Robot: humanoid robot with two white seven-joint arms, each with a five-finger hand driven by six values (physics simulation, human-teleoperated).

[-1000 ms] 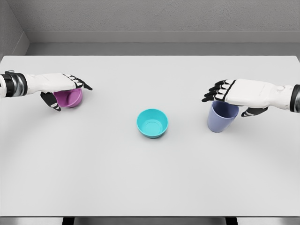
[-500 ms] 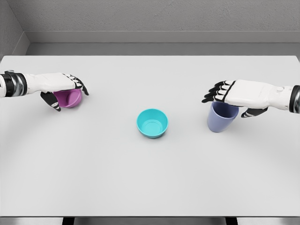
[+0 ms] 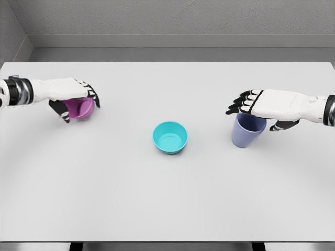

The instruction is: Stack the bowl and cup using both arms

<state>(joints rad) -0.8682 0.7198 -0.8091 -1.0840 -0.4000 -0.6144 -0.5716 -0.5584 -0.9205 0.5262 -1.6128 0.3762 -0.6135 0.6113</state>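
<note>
While gripped, purple bowl (image 3: 79, 109) tilted — teal bowl (image 3: 170, 137) upright

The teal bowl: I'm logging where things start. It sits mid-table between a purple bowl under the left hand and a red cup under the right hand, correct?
Not quite: the cup under the right hand is blue, not red, as the head view shows. The teal bowl does sit mid-table, with the purple bowl under the left hand.
</note>
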